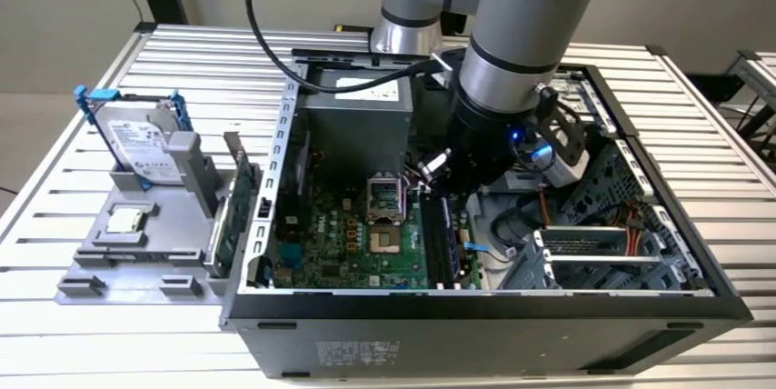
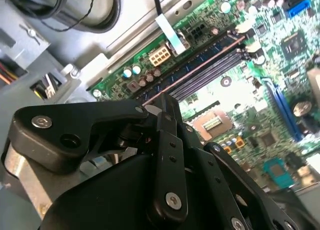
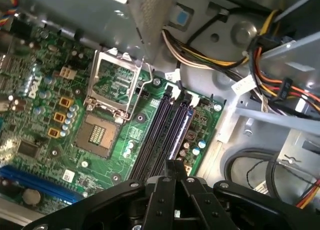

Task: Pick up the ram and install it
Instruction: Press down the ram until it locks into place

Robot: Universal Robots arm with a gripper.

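Note:
The ram (image 2: pixel 205 67) is a thin dark stick standing on edge in one of the motherboard's black slots (image 3: pixel 159 135), beside the empty processor socket (image 3: pixel 116 87). In the exterior view the ram (image 1: pixel 442 239) lies along the slots, level with them, inside the open computer case (image 1: pixel 485 303). My gripper (image 1: pixel 437 187) is down in the case at the ram's far end. Its black fingertips (image 2: pixel 167 102) are pressed together there, pressing down on that end of the stick. In the first wrist view the fingertips (image 3: pixel 175 166) meet right over the ram (image 3: pixel 181 130).
A grey holder (image 1: pixel 145 244) left of the case carries a hard drive in a blue frame (image 1: pixel 134 139) and an upright green card (image 1: pixel 239 194). Bundled cables (image 3: pixel 270 70) and a metal drive cage (image 1: pixel 601 253) crowd the case beside the slots. The power supply (image 1: pixel 358 121) stands behind the motherboard.

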